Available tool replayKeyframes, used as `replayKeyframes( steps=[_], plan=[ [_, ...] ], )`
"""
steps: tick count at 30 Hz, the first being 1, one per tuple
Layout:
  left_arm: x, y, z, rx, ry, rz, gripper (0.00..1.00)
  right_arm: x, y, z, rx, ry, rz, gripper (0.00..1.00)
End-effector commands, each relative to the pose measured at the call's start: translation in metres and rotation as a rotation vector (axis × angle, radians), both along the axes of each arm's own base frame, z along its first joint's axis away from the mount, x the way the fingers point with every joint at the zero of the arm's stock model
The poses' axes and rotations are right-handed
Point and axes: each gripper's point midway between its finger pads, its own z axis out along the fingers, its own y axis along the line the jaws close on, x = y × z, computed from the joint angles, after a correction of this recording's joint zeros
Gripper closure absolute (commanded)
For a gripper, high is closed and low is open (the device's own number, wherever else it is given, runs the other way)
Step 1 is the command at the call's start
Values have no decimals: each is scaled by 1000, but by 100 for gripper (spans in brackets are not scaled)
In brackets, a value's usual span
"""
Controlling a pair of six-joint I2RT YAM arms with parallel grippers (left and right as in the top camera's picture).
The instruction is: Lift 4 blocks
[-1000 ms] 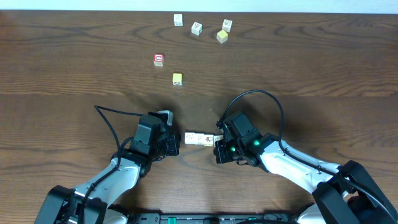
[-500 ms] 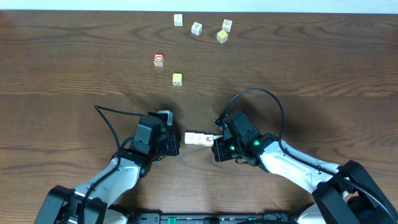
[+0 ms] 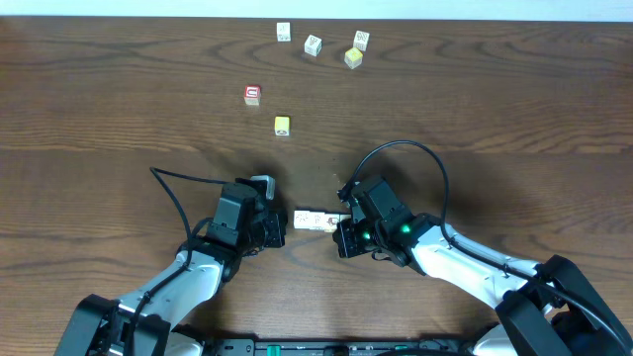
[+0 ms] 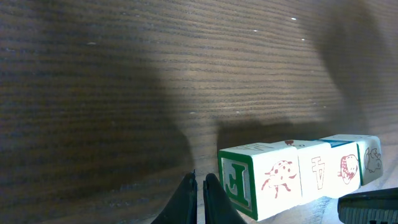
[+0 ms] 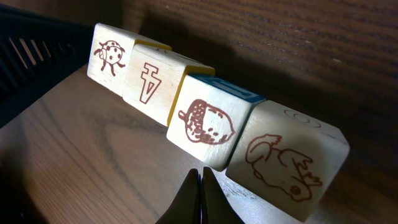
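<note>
Blocks [image 3: 316, 220] form a four-long row just beyond the left gripper [image 4: 199, 186], its fingers pressed together; the right gripper [image 5: 200, 180], likewise pressed together, meets the far end

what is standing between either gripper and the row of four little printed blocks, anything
Nothing visible. The row of four cream printed wooden cubes is directly between the left gripper and the right gripper, each shut at one end. The loose red cube and yellow cube sit far off.
</note>
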Motion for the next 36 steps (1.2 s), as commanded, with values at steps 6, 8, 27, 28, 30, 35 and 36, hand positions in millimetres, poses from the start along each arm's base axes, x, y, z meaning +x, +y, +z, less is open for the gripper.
replayKeyframes(
  steps=[6, 8, 27, 28, 30, 35, 36],
  plan=[
    [1, 1, -1, 11, 1, 7, 93, -3, -1, -5, -11, -6, 19, 99],
    [1, 1, -1, 11, 1, 7, 93, -2, 0, -5, -9, -9, 19, 99],
    [1, 1, -1, 11, 0, 8, 93, 3, -1, -4, -16, -38, 14, 99],
    [1, 1, -1, 11, 0, 8, 93, 3, -1, -4, -16, -39, 17, 99],
    [1, 1, -1, 11, 0, 8, 93, 3, -1, -4, -16, -39, 17, 99],
    [1, 1, -1, 11, 0, 8, 93, 2, -1, -4, -14, -33, 20, 99],
    [1, 1, -1, 11, 0, 8, 93, 1, -1, -4, -14, -28, 22, 99]
  ],
)
